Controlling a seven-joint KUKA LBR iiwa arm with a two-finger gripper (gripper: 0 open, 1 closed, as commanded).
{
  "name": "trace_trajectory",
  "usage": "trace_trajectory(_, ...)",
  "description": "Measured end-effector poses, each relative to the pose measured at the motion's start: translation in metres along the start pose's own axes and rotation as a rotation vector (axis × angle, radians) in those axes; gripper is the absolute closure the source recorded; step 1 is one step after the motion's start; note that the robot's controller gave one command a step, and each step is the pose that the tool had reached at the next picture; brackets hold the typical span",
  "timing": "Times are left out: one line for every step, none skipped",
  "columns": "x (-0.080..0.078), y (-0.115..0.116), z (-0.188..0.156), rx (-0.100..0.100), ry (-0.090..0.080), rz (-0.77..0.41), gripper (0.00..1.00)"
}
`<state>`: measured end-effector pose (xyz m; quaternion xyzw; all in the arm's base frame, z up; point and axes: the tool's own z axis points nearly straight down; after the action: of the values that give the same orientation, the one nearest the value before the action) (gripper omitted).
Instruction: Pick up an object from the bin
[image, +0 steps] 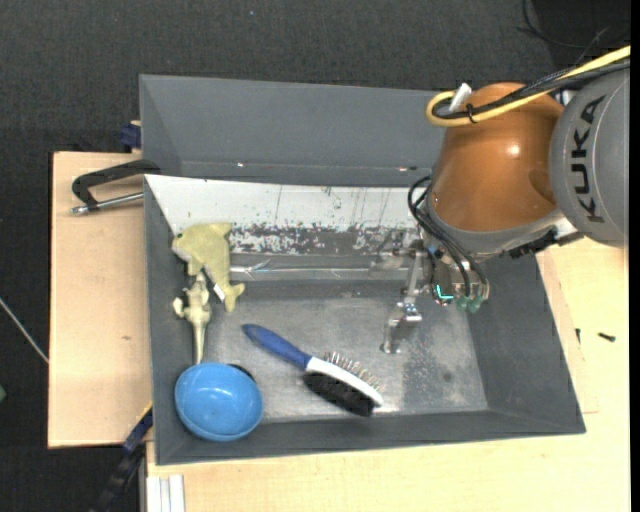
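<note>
At the front left corner of the grey bin (520, 330), a round blue bowl (218, 402) is seen lying with its hollow upward, close against the front wall; just to its right a brush (342, 388) is laid aslant on the floor, its blue handle pointed toward the back left and its black, bristled head toward the front right. A little farther back, to the right of the brush head, the gripper (400, 328) is hung low over a bare patch of the bin floor, apart from the brush; nothing is seen held in it, and whether it is open or closed cannot be told; the brush is the thing found nearest to it. Farther back on the left, a pale yellow toy figure (205, 272) is stretched along the left wall, well apart from the gripper; its lower end is brought near the bowl. Above the gripper, the arm's orange cover (495, 165) is seen over the bin's far right part.
</note>
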<state>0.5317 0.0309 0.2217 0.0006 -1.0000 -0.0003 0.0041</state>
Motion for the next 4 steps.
trace_trajectory(0.037, 0.055, 0.085, -0.001, 0.001, -0.091, 0.0)
trace_trajectory(0.037, 0.066, 0.137, 0.001, -0.004, -0.245, 0.0)
trace_trajectory(0.035, 0.065, 0.136, 0.001, -0.009, -0.242, 1.0)
trace_trajectory(0.028, 0.06, -0.016, -0.001, -0.021, -0.106, 1.0)
